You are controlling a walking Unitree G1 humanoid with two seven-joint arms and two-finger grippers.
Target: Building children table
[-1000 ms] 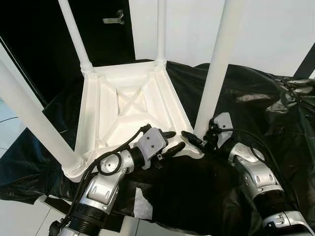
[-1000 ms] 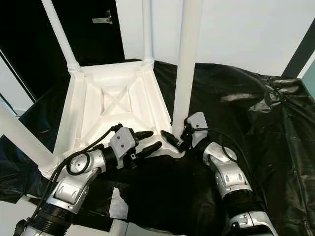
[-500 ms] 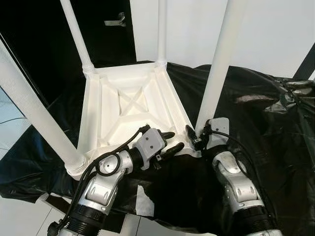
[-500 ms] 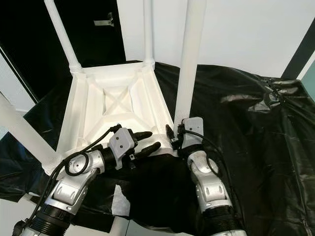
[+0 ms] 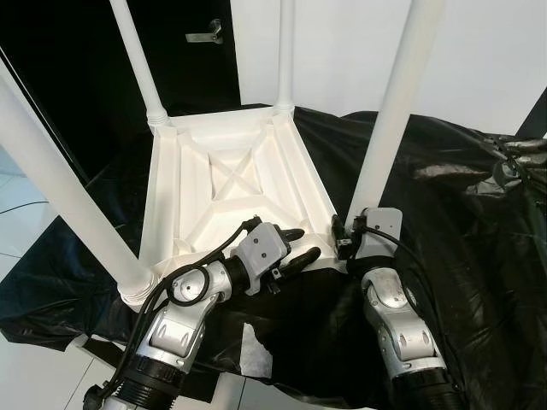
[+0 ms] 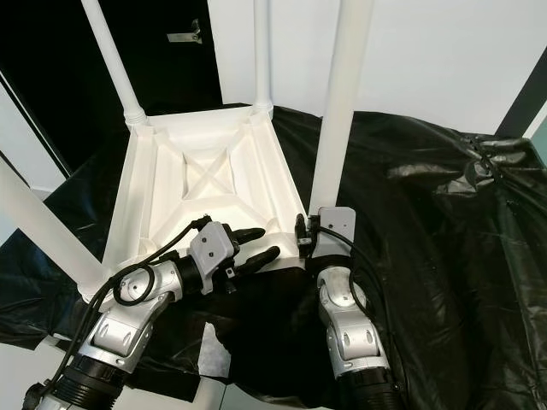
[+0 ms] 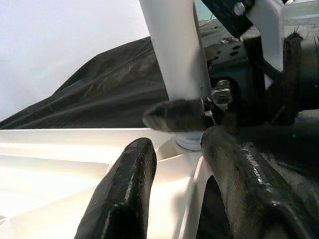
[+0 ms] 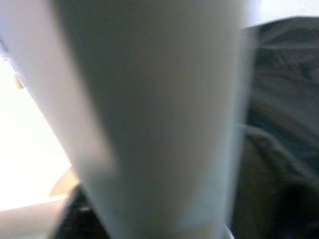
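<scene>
lying upside down on black plastic sheeting (image 5: 444,213), a white children's table (image 5: 226,184) was straddled at its near rim by the left gripper (image 5: 301,245), jaws open; the right gripper (image 5: 340,235) was pressed to the near right leg (image 5: 389,111), jaw state unclear.

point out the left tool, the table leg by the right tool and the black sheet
left tool (image 5: 301,243), left eye view, midway between its fingertips
table leg (image 5: 389,120), left eye view, mid-shaft of the near right leg
black sheet (image 6: 444,256), right eye view, bare crumpled stretch at the right

Home room — white wall (image 5: 479,60), dark door (image 5: 179,60) with handle (image 5: 208,33).
</scene>
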